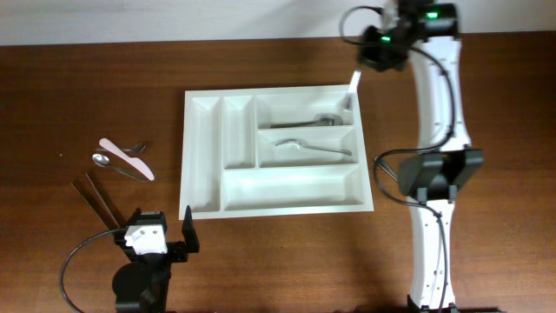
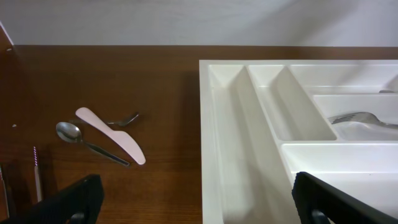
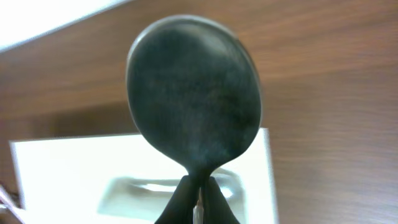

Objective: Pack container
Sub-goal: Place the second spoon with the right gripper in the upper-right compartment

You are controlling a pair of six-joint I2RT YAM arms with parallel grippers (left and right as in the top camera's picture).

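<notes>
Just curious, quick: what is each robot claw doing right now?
Left gripper: open, holding nothing.
Right gripper: closed on a spoon.

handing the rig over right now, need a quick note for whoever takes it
Pincers: left pincer open and empty, by the near left corner of the tray. The right pincer is shut on the held spoon, up by the tray's far right corner.
Done: tray spoon in the top long slot, fork in the middle one. The bottom slot and both narrow slots are empty.
Left: place the held spoon, then pack what lies on the table left of the tray: knife, loose spoon, small fork, two thin sticks.
</notes>
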